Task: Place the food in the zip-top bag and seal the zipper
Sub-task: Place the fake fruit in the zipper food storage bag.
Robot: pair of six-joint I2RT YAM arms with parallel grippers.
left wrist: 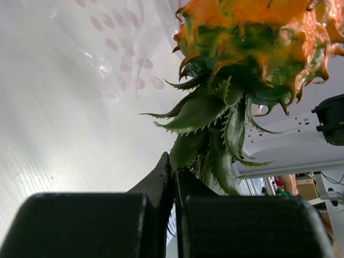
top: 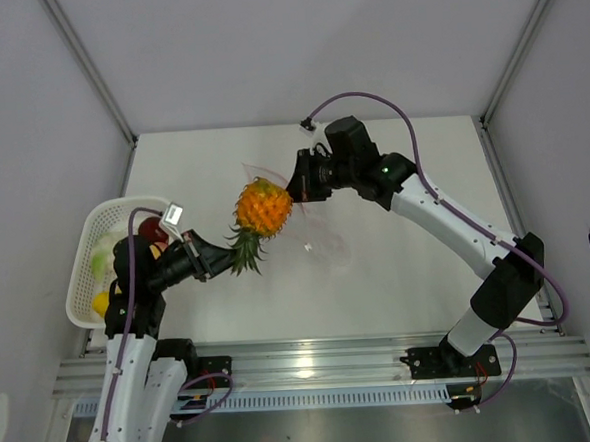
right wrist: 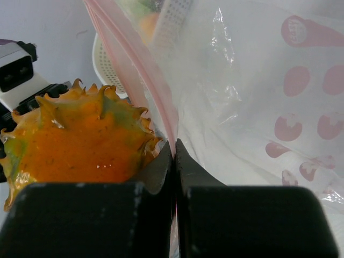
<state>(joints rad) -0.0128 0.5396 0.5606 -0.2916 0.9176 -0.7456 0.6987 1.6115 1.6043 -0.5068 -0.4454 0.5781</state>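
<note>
The left end effector point(left wrist: 173, 171) is clenched on the green leaves of a toy pineapple point(left wrist: 252, 32). The fruit's orange body sits just beyond its tips, above the surface point(top: 408, 274). The right end effector point(right wrist: 174, 146) is clamped on the zipper point(right wrist: 142, 70). The zip-top bag point(right wrist: 242, 107) spreads ahead and to its right, and the pineapple is just beside it on its left. Behind the left end effector, other food point(top: 102, 258) lies in a white basket point(top: 78, 279).
</note>
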